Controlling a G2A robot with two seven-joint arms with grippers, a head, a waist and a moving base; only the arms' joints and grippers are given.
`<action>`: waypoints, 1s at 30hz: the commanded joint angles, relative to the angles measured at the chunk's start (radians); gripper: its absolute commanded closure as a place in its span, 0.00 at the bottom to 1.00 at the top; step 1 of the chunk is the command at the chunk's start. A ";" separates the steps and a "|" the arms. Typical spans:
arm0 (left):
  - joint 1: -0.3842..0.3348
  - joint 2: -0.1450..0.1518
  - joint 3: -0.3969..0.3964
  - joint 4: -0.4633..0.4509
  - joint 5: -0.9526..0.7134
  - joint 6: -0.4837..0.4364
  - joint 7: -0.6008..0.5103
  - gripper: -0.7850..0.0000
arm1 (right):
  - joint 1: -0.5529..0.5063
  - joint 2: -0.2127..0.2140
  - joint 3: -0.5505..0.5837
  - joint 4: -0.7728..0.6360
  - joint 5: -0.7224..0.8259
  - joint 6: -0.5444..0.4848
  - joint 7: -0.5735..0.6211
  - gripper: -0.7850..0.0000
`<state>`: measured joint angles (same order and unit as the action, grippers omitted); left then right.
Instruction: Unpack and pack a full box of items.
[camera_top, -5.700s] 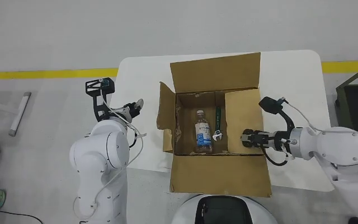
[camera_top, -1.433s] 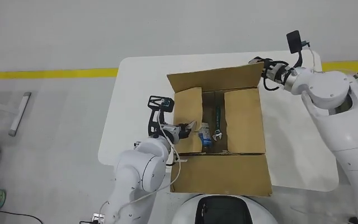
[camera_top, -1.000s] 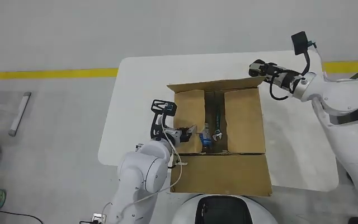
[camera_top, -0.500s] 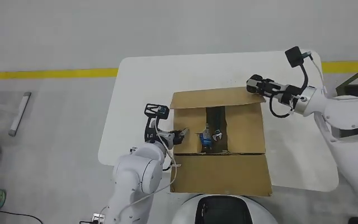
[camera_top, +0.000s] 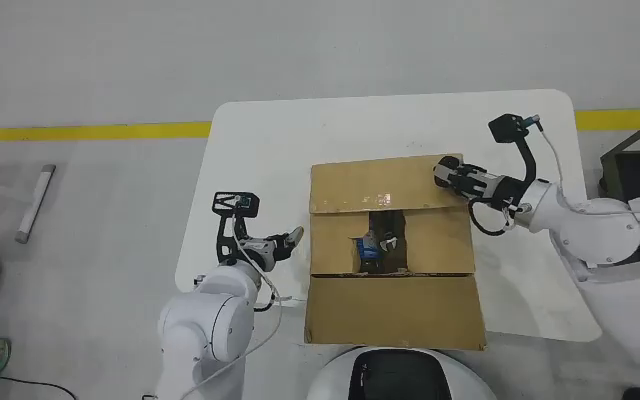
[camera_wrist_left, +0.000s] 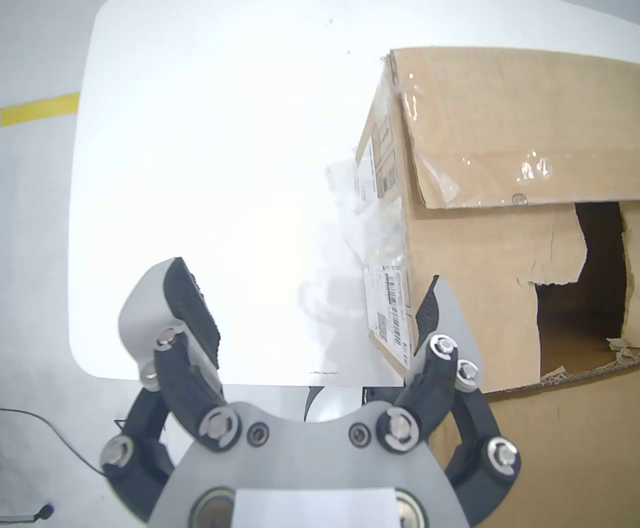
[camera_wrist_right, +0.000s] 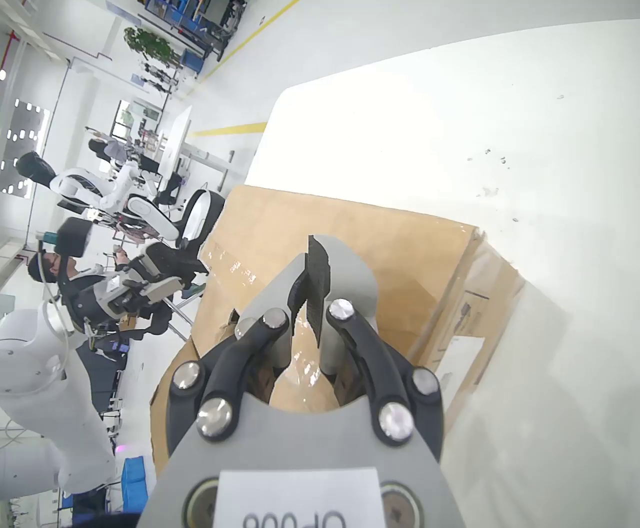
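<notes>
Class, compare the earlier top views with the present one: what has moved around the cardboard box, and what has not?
The left gripper pushed the left side flap inward, then drew back, open, beside the box. The right gripper, shut, brought the back flap down over the side flaps. The front flap stayed open; the bottle and wrench stayed inside.

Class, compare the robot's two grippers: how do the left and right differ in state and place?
The left gripper is open; the right gripper is shut. The left hangs beside the brown cardboard box, over the white table; the right sits over the box's folded far flap. Both share the same grey-and-black build.
</notes>
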<state>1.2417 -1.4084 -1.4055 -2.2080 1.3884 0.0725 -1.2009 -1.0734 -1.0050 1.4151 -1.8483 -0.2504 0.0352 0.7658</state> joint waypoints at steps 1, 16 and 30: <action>0.000 0.000 0.001 0.000 0.000 0.000 -0.001 0.00 | -0.009 0.000 -0.006 -0.008 -0.018 0.004 -0.007 1.00; 0.032 0.003 0.003 -0.004 0.004 -0.031 0.048 0.00 | -0.034 0.001 -0.043 -0.052 -0.150 0.014 -0.033 1.00; 0.278 0.053 -0.109 -0.053 0.325 -0.420 0.218 0.00 | -0.049 -0.002 -0.056 -0.059 -0.161 0.022 -0.041 1.00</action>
<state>1.4939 -1.3595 -1.5087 -2.2581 1.6973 -0.2959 -0.9998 -1.1233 -1.0066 1.3613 -1.9088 -0.4109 0.0567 0.7255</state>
